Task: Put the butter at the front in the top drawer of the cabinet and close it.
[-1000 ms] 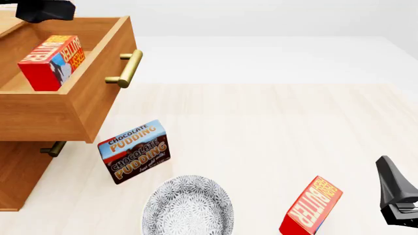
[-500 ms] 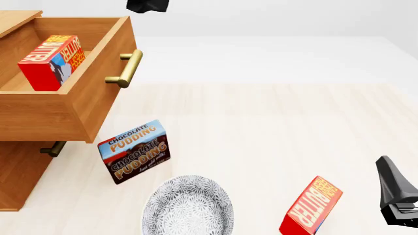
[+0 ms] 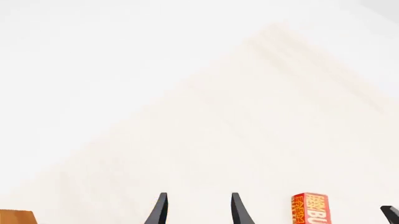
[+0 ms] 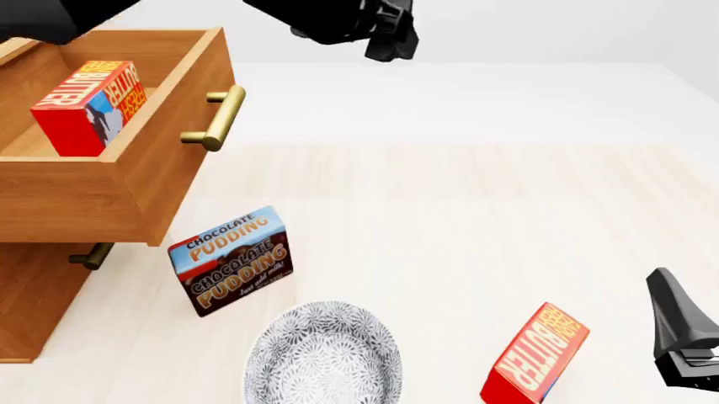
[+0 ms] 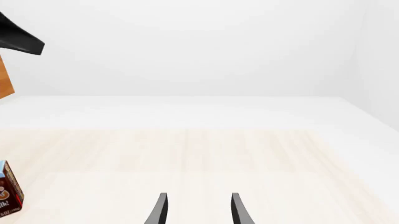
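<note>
Butter [image 4: 87, 105] sits inside the top drawer [image 4: 135, 181] of the cabinet [image 4: 34, 299], and the drawer is pulled out. The carton is red, and its orange face says "BUTTER" in red letters. One side has a blue-and-white picture. There are two butter cartons. The second butter carton [image 4: 537, 354] stands on the surface [image 4: 472, 227], well apart from the cabinet, and it says "BUTTER" too. In the left wrist view it [image 3: 309, 208] shows near the gripper fingers.

One box [image 4: 231, 259] stands on the surface just beside the cabinet, under the drawer's front. It is blue and brown and says "CHOCOLATE PUDDING" two times. Small words below that say "Just add milk!". One gray patterned bowl [image 4: 323, 353] sits near the box, a bit further from the cabinet.

The cabinet has two drawers and two brass handles. The top handle [image 4: 217, 118] sticks out from the open drawer. The lower handle [image 4: 90, 255] is mostly hidden under it.

The left gripper [image 3: 197, 211] is high up, away from the cabinet. Its fingers are apart and hold nothing. The right gripper [image 5: 197, 211] is far from the cabinet, past the second carton. Its fingers are apart too, and hold nothing.
</note>
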### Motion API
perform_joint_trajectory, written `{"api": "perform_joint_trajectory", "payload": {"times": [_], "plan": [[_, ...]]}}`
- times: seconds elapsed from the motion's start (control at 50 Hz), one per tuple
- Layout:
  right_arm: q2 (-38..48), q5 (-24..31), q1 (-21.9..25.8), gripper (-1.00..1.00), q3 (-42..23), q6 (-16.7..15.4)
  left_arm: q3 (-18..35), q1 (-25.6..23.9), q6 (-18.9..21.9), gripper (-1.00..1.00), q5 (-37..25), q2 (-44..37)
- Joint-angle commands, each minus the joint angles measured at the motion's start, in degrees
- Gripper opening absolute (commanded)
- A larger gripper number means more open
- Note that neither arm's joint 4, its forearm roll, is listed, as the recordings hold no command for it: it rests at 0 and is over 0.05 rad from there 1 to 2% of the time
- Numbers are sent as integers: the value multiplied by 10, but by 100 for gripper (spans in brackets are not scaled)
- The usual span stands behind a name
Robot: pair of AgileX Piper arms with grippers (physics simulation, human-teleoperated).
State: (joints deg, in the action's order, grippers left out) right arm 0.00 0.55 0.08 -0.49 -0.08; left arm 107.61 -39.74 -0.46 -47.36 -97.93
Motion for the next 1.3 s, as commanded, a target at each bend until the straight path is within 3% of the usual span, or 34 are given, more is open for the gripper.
{"api": "perform_joint_trajectory", "payload": {"times": [0.02, 0.18, 0.48, 0.74, 0.78, 1.3], "plan": [[1, -2, 0, 100, 1, 0, -5, -23, -37, 100, 34, -40], [1, -2, 0, 100, 1, 0, -62, -11, -76, 100, 84, -50], [1, -2, 0, 100, 1, 0, -127, 10, -112, 100, 136, -56], [1, -2, 0, 100, 1, 0, -149, 27, -123, 100, 152, -60], [1, -2, 0, 100, 1, 0, -173, 41, -130, 100, 164, -57], [1, -2, 0, 100, 1, 0, -252, 92, -142, 100, 202, -26]]}}
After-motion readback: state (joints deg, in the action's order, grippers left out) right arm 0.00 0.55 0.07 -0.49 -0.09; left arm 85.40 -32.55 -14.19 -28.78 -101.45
